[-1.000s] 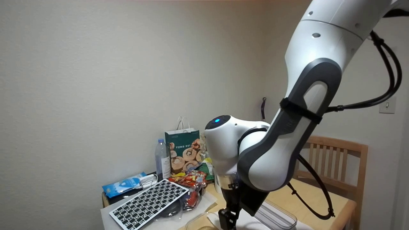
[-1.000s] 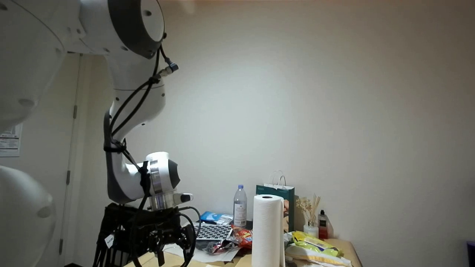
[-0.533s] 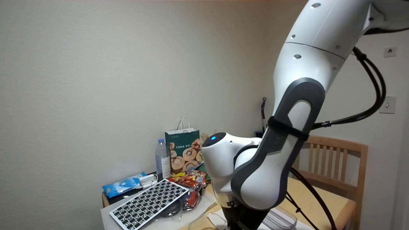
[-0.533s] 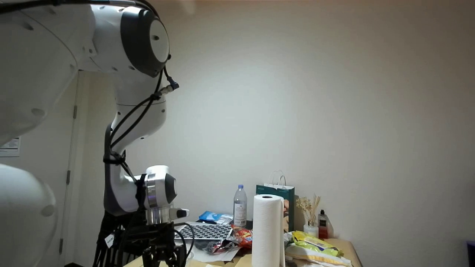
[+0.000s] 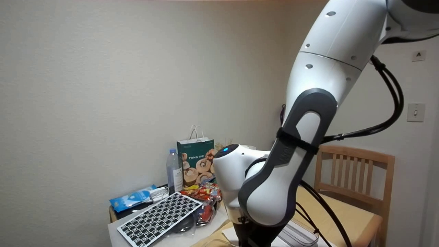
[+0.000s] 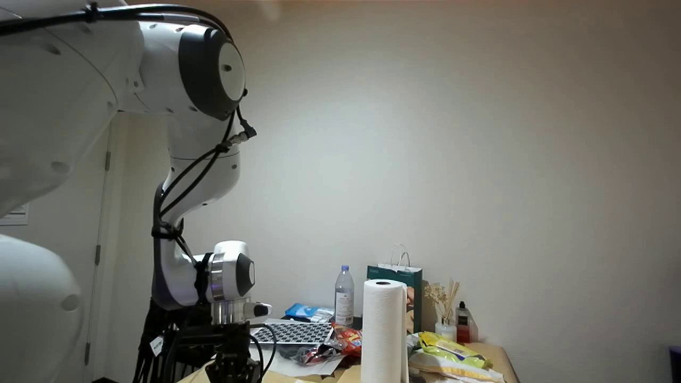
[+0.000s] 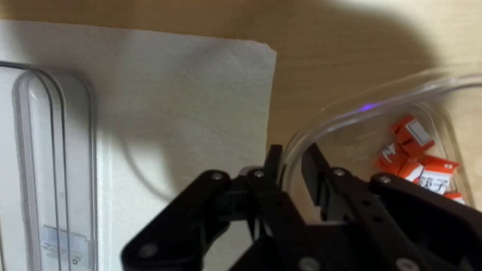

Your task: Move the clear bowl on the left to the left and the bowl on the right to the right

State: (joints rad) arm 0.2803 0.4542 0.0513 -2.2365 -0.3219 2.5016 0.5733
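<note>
On the right of the wrist view is a clear bowl holding several red-and-white packets; only part of its rim shows at the bottom of an exterior view. A second clear bowl, long with rounded corners, rests at the left of the wrist view, and in an exterior view it sits right of the arm. My gripper straddles the rim of the bowl with packets. That rim runs close along one finger, while a narrow gap remains before the opposite pad. The fingertips are cut off in both exterior views.
White paper lies under the long bowl on the wooden table. Farther back are a checkered board, snack bags, a water bottle and a green paper bag. A paper towel roll stands right of the gripper in an exterior view.
The arm has come down toward the table, with a slight shift to the left in an exterior view. My gripper's fingers have drawn much closer together.
</note>
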